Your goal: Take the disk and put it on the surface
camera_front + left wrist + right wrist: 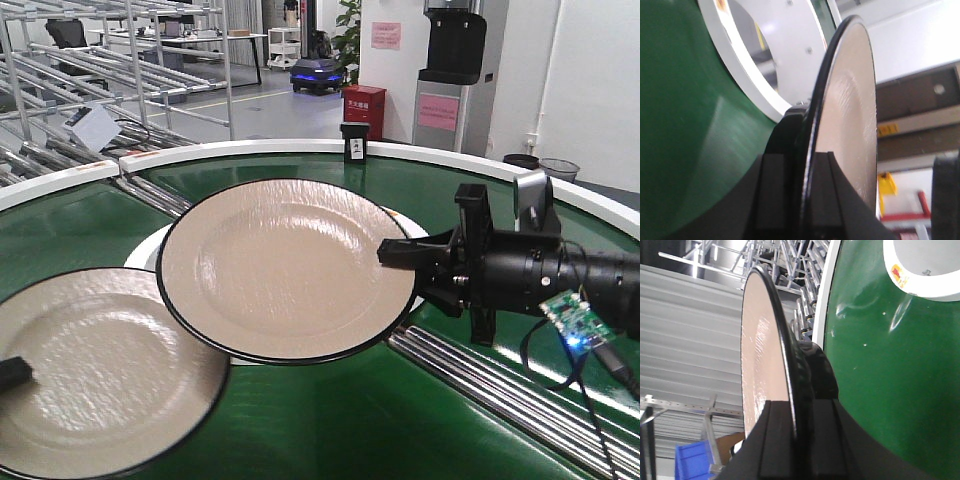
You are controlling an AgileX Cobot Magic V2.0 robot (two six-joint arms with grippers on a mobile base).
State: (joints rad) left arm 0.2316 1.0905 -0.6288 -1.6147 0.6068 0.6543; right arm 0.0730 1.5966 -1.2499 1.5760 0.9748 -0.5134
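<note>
- A green table with a curved white rim (pixel 250 148) is standing in a workshop. Steel racks (pixel 100 60) and a blue cart (pixel 318 72) are standing behind it.
- The right pincer (pixel 385 253) is clamping the disk (pixel 285 265) by its edge, holding it above the table.
- The left pincer (pixel 806 175) is clamping a second disk (pixel 95 375) the same way.
- Only the wrist views are showing each black rim pinched between fingers; the right one is also showing a blue bin (pixel 690 460).
</note>
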